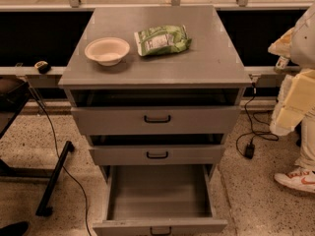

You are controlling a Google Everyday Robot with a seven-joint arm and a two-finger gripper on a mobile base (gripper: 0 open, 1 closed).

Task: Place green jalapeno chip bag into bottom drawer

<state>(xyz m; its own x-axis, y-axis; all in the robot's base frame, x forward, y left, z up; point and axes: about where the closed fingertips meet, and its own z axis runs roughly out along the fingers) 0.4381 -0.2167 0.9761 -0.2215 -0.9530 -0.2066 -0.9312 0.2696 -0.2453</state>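
At the right edge, a pale blocky shape is taken for the gripper [294, 100]. It is cut off by the frame and held well apart from the cabinet top [206, 58]; whether it is open or closed cannot be told. A sneaker [295, 179] and a black cable [248, 132] are seen on the floor nearby. The green jalapeno chip bag [162, 40] is laid flat on the cabinet top, just beside a white bowl [107, 50]. The bottom drawer [160, 191] is pulled out, with only its grey floor seen inside and its front cut off below.

You can read no text; the print on the green jalapeno chip bag [162, 40] is illegible. The gripper [287, 114] is at the right edge.
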